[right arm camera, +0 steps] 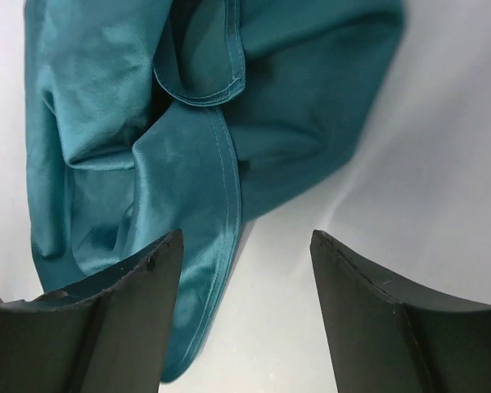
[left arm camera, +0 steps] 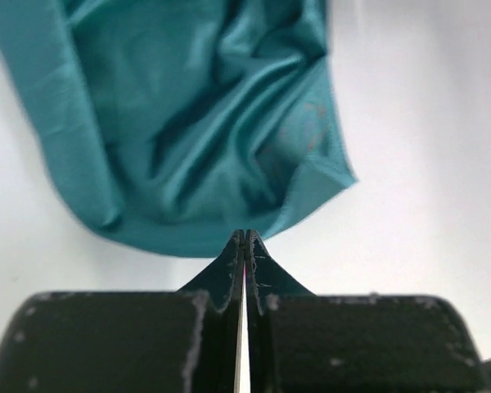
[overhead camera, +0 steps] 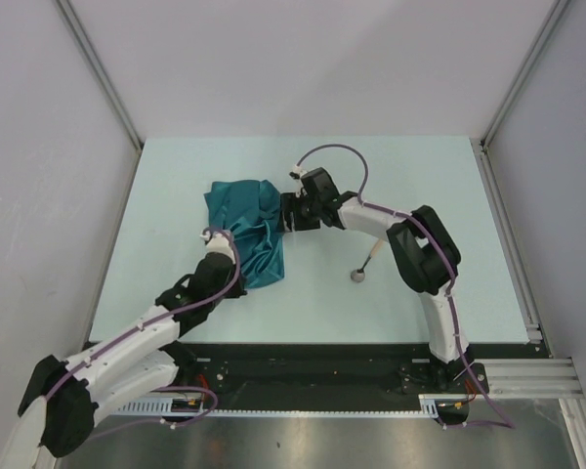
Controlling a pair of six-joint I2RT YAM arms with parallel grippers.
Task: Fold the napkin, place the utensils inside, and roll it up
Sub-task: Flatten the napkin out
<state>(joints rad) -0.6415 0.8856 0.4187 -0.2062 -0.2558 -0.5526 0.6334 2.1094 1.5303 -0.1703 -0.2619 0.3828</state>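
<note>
The teal napkin (overhead camera: 246,223) lies crumpled and partly folded on the table, left of centre. It fills the upper part of the left wrist view (left arm camera: 196,123) and of the right wrist view (right arm camera: 147,139). My left gripper (overhead camera: 219,238) is shut, its tips (left arm camera: 245,239) at the napkin's near edge; no cloth shows between the fingers. My right gripper (overhead camera: 287,211) is open at the napkin's right edge (right arm camera: 245,246), with one finger (right arm camera: 139,303) over the hem and the other over bare table. The spoon (overhead camera: 363,266) lies right of the napkin, apart from both grippers.
The pale table (overhead camera: 420,186) is boxed in by white walls and metal rails (overhead camera: 513,244) at the sides. The right arm's elbow (overhead camera: 425,249) hangs just right of the spoon.
</note>
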